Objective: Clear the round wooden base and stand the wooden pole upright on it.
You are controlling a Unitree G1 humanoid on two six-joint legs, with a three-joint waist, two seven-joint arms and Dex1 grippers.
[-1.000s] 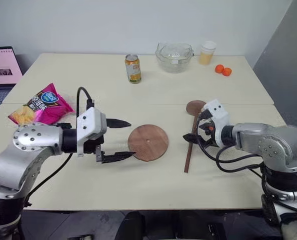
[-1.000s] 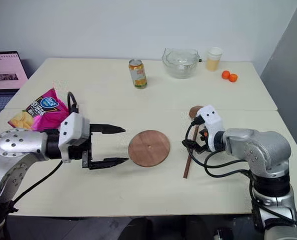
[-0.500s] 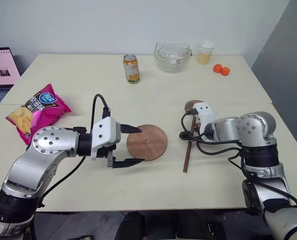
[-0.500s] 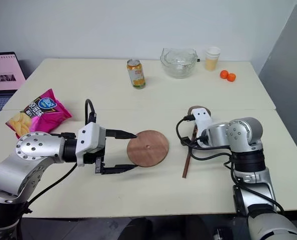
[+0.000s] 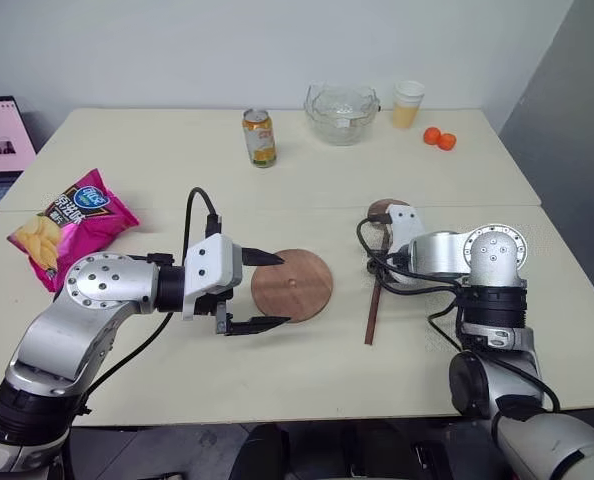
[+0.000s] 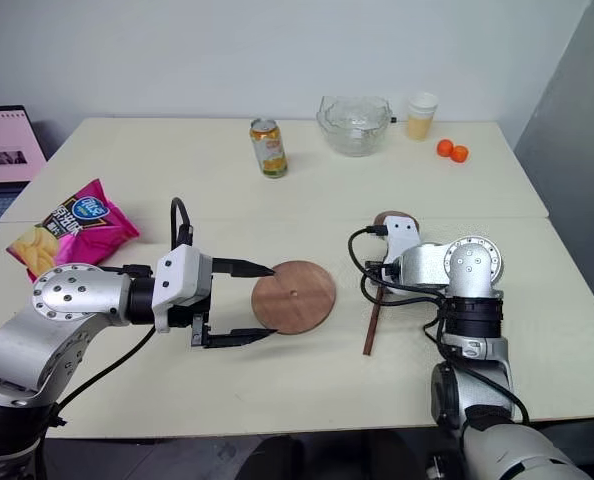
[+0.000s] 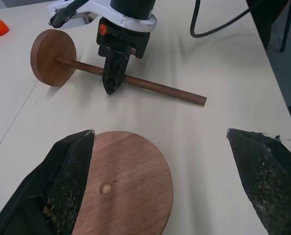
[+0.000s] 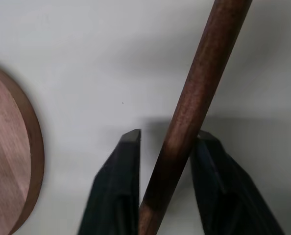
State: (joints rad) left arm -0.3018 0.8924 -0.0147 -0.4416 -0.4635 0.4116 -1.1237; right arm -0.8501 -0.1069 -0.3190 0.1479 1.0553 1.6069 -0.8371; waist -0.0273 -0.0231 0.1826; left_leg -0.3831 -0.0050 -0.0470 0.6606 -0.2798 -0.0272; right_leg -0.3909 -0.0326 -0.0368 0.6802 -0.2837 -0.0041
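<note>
I am looking at a pale table (image 5: 307, 400), and the round wooden base (image 5: 292, 285) lies flat near its middle with nothing on top, so the clearing part seems done. To the right of the base, apart from it, the wooden pole (image 5: 373, 305) lies flat on the table, its fixed disc (image 7: 53, 57) at the far end.

The left gripper (image 5: 269, 291) hangs just beside the base at its left edge, its two fingers wide apart and empty. The right gripper (image 7: 111, 88) is down on the pole, a little way from the disc end. Its fingers (image 8: 117, 186) stand narrow, one on each side of the rod; I judge they are closing on it, but a small gap shows on one side, so I cannot call the grip firm.

To do this step well, I would let the fingers finish closing before lifting, then raise slowly, because a long rod gripped near one end may swing. The small hole (image 7: 105, 187) at the base's centre is probably where the free end must go.

The right wrist view shows that gap, which the head views hide behind the wrist. The left wrist view shows the hole and the whole pole clearly.
</note>
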